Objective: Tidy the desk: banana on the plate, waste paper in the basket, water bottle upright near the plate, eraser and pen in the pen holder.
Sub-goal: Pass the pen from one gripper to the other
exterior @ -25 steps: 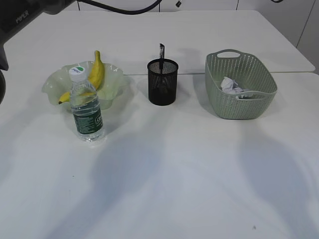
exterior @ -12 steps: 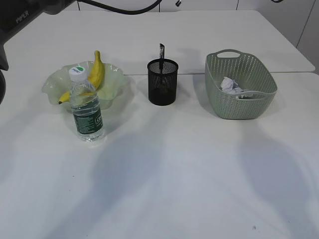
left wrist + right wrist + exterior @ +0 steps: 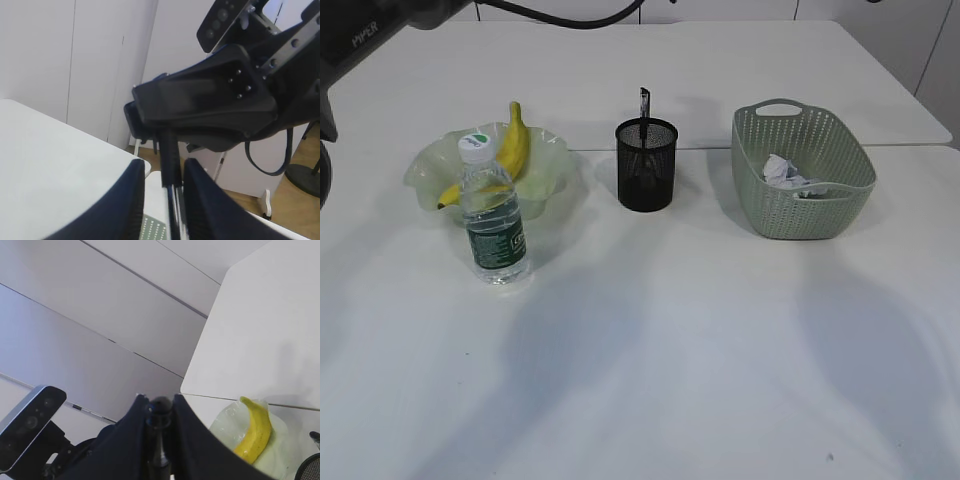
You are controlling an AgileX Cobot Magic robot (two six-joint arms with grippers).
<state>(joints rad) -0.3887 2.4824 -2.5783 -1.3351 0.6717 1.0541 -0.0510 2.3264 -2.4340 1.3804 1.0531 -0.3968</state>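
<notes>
The banana (image 3: 513, 147) lies on the pale green plate (image 3: 548, 170); both also show in the right wrist view, banana (image 3: 255, 432) and plate (image 3: 227, 422). The water bottle (image 3: 493, 215) stands upright just in front of the plate. The black mesh pen holder (image 3: 646, 165) has a pen (image 3: 644, 104) sticking out of it; the eraser is not visible. Crumpled waste paper (image 3: 782, 171) lies in the green basket (image 3: 800, 205). Neither gripper shows in the exterior view. The left gripper (image 3: 165, 167) and the right gripper (image 3: 160, 402) are raised off the table, the left one's jaws slightly apart and empty, the right one holding a pen.
A second white table (image 3: 720, 70) adjoins at the back. The left arm's dark body (image 3: 360, 35) fills the top left corner of the exterior view. The left wrist view shows the other arm's black wrist (image 3: 210, 100) close ahead.
</notes>
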